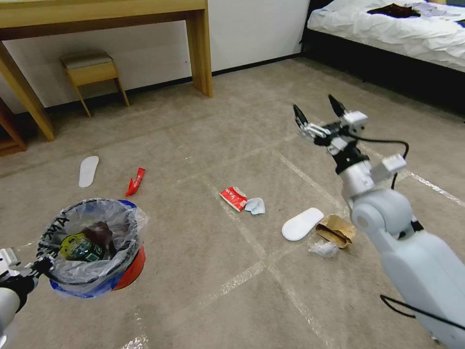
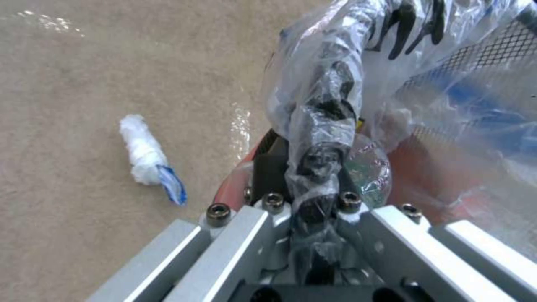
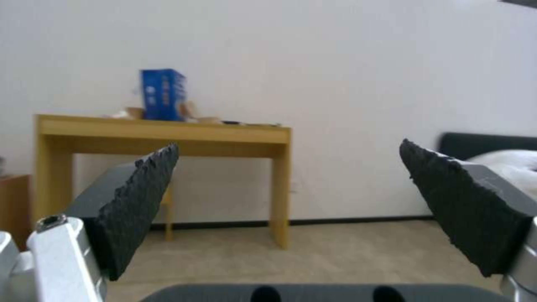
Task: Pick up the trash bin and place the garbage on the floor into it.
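Observation:
My left gripper is at the lower left, shut on the rim of the trash bin, a blue-and-red bucket lined with a clear bag, held above the floor. A green-labelled bottle lies inside it. In the left wrist view the gripper clamps the bag-covered rim. My right gripper is raised, open and empty, its fingers spread wide. Garbage lies on the carpet: two white slippers, a red wrapper, a red packet, a light-blue scrap, a brown paper bag and a white wad.
A wooden desk with a stool under it stands along the far wall. A bed on a dark base fills the far right corner. A crumpled clear wrapper lies beside the paper bag. Tape lines cross the carpet.

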Controlling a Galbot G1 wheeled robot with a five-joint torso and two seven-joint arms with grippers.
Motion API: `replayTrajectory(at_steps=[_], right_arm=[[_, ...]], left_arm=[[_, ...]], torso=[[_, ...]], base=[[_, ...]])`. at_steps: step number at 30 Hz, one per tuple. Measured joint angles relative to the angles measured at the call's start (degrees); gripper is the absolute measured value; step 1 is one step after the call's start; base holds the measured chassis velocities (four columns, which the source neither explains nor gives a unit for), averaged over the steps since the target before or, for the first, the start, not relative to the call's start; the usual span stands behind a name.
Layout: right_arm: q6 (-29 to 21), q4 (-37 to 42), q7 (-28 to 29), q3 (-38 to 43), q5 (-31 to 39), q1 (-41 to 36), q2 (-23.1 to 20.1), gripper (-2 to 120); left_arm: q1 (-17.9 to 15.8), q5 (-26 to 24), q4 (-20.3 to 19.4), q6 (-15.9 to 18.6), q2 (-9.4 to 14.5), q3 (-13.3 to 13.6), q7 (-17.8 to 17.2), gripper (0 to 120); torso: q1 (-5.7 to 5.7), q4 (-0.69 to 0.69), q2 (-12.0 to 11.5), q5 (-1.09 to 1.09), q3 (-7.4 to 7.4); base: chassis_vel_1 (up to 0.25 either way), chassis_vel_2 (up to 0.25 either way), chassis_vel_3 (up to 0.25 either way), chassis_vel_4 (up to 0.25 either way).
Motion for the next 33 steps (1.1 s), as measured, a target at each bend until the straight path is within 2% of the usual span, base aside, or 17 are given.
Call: replayTrajectory(at_steps=[7,12,13,16,19,22,33], right_arm=[[3.04,-0.97,1.89,3.10,-4.56,-7.52,2.70,100],[4.40,-1.95,2.37,3.35,-6.95,-11.25,5.02,100],[5.11,-2.93,2.56,3.36,-8.12,-12.77,6.69,100],[5.47,-3.49,2.57,3.44,-8.89,-13.98,8.22,100],[6.30,-4.07,2.53,3.49,-11.74,-17.31,12.23,100],[6.71,-4.33,2.47,3.38,-13.27,-18.18,13.70,100],[7.61,-4.45,1.81,4.04,-15.12,-18.69,13.67,100]], left_arm=[[-0.09,3.45,0.29,0.00,-1.20,0.21,2.08,0],[-0.49,3.73,0.76,0.00,-1.88,0.36,2.44,0],[-0.49,3.88,1.01,-0.01,-2.09,0.47,2.71,0],[-0.51,3.97,1.32,-0.01,-2.23,0.50,2.87,0],[-0.58,4.35,2.21,-0.09,-2.28,0.59,3.12,0],[-0.74,4.36,2.37,-0.10,-2.35,0.71,3.13,0],[-0.53,4.14,2.75,-0.53,-2.06,0.25,3.14,0]], torso=[[0.00,-0.01,0.00,-0.01,0.01],[0.00,-0.01,0.00,-0.02,0.00],[0.00,-0.01,0.00,-0.02,0.00],[0.00,-0.01,0.00,-0.02,0.01],[0.00,-0.01,0.00,-0.02,0.00],[0.00,-0.01,0.00,-0.01,0.00],[0.00,-0.01,0.00,-0.02,0.00]], base=[[0.000,0.000,0.000,0.000],[0.000,0.000,0.000,0.000],[0.000,0.000,0.000,0.000],[0.000,0.000,0.000,0.000],[0.000,0.000,0.000,0.000],[0.000,0.000,0.000,0.000],[0.000,0.000,0.000,0.000]])
